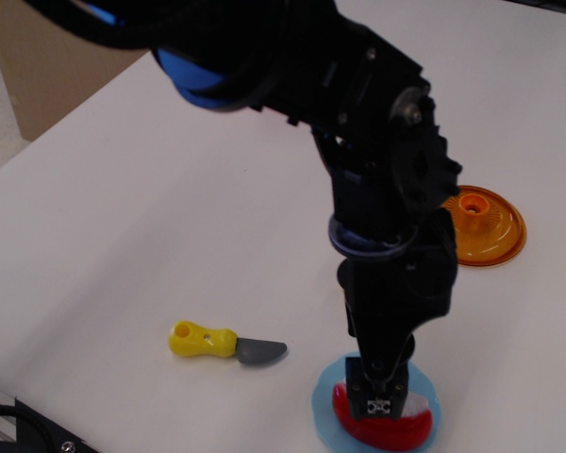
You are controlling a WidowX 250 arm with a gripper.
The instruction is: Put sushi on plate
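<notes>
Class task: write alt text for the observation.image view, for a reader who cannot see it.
A black robot arm reaches down with its tool directly over a red sushi lying on a light blue plate at the table's near edge. A yellow-handled toy knife lies to the left, and an orange lid sits farther back on the right.

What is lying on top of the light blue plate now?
The red sushi lies on the plate. The gripper stands over its middle and hides that part, so I cannot tell how the jaws stand.
</notes>
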